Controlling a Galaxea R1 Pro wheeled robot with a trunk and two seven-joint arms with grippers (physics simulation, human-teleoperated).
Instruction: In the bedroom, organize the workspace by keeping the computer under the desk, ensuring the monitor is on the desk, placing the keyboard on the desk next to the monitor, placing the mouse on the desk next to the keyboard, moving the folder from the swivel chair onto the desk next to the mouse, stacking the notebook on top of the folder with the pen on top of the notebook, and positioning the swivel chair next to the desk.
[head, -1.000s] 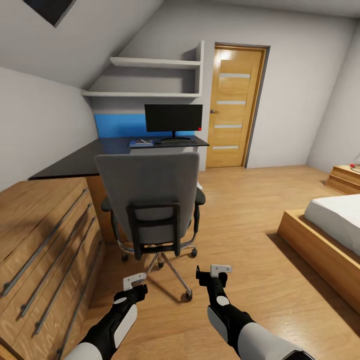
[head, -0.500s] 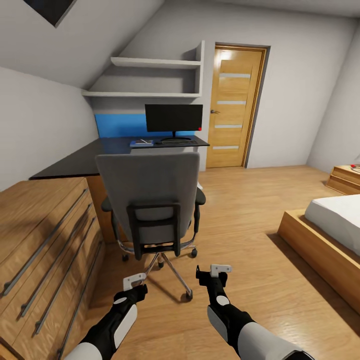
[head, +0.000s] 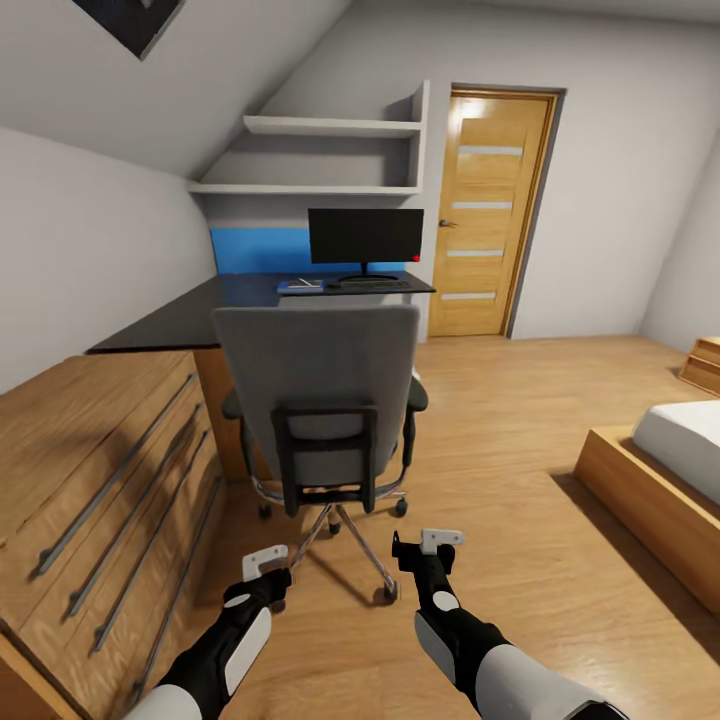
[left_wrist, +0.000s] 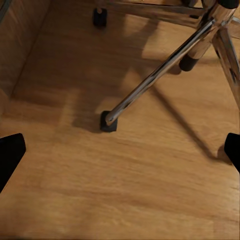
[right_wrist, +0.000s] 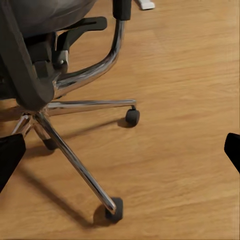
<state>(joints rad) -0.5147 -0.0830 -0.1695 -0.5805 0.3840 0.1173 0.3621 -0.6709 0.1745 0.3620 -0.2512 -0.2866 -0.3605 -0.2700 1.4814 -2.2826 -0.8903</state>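
While the head view looks across a bedroom with a wooden floor (head: 500, 480), the long black L-shaped desk (head: 190, 320) runs along the left wall and turns toward the far corner, with a light wooden drawer unit (head: 90, 480) standing against its near end. The grey padded swivel chair with black armrests (head: 318, 385) stands just in front of the desk, its back facing the camera; its chrome five-star base on castors (right_wrist: 75, 150) rests on the floor, and one chrome leg with its castor lies below the left wrist camera.

On the far part of the desk, the wide flat black monitor (head: 365, 236) stands upright on its thin arm, in front of a blue wall panel (head: 258, 250). The slim keyboard with dark keys (head: 374, 284) lies at the foot of the monitor. The flat bright blue folder (head: 300, 286) lies on the desk just beside the keyboard; something pale lies on top of it, possibly the notebook, but it is too small to tell.

The left gripper (head: 266, 562) and the right gripper (head: 428, 546) hang low over the floor behind the chair. In each wrist view the two dark fingertips sit at opposite edges, so both grippers are spread wide and hold nothing.
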